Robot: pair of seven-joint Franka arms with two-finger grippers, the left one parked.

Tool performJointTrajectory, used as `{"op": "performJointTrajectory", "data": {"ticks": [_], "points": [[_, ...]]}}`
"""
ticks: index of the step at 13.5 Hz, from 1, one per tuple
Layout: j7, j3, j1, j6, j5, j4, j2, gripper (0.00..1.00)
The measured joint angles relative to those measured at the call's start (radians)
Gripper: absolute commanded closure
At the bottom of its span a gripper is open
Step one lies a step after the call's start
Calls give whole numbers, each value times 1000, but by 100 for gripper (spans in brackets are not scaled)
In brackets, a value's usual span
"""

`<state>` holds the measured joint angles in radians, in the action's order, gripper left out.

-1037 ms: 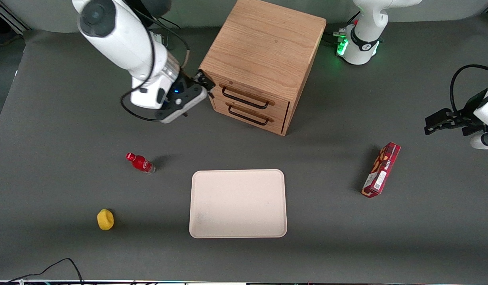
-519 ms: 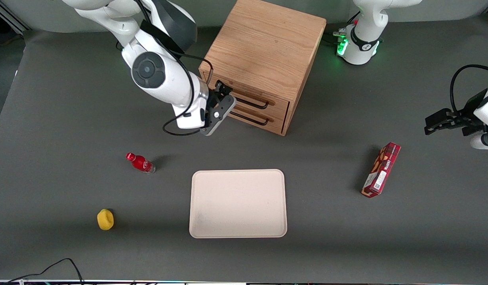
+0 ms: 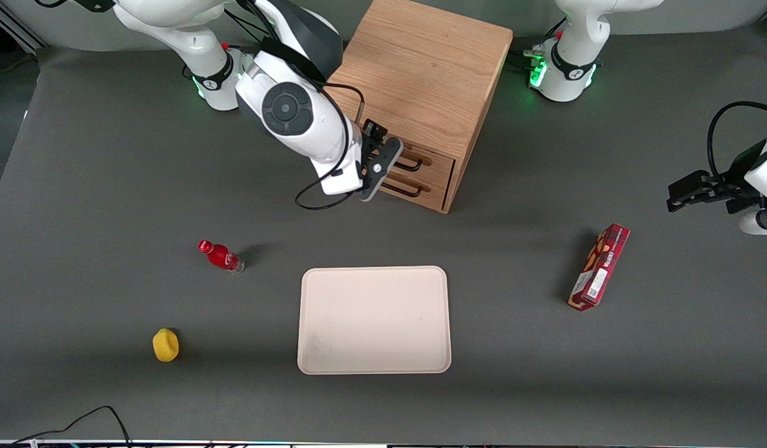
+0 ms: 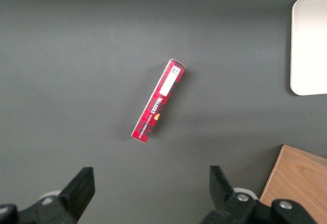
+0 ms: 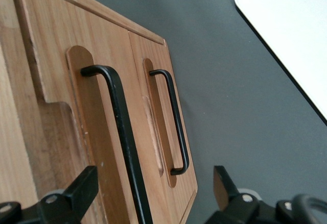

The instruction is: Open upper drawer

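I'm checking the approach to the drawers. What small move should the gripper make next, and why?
Probably ease forward until the open gripper straddles the upper drawer's handle, then close. The upper drawer looks shut, and the fingers sit just short of the bar, not around it.

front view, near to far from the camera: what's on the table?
Yellow object → cream tray → red snack box → red bottle → open end effector in front of the upper drawer → oak cabinet.
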<state>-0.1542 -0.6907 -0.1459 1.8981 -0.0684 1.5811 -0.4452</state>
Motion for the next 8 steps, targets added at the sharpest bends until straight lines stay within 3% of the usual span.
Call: {"op": "performJointTrajectory", "data": {"ticks": [8], "points": [[-11, -2, -15, 62, 83, 0, -57, 0]]}}
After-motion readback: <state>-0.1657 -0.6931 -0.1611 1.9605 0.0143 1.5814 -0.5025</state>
